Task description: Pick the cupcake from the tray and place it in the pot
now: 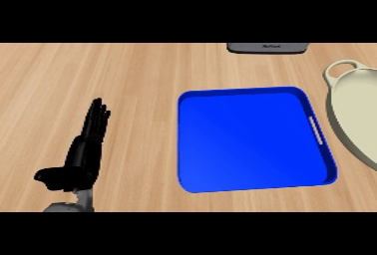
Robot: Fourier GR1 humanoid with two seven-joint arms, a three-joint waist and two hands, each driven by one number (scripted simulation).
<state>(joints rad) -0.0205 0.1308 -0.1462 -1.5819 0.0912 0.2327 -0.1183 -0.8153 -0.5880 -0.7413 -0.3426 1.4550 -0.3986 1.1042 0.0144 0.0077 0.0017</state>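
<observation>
A blue tray (254,139) lies on the wooden counter at centre right, and nothing shows inside it. A cream pot (355,107) with a loop handle sits at the right edge, partly cut off by the view. No cupcake shows anywhere. My left hand (83,152) rests at the lower left with its fingers straight and pointing away from me, well left of the tray and holding nothing. My right hand does not appear in the view.
A grey appliance (267,48) stands at the counter's far edge, above the tray. Bare wooden counter (140,79) stretches between my left hand and the tray and across the far left.
</observation>
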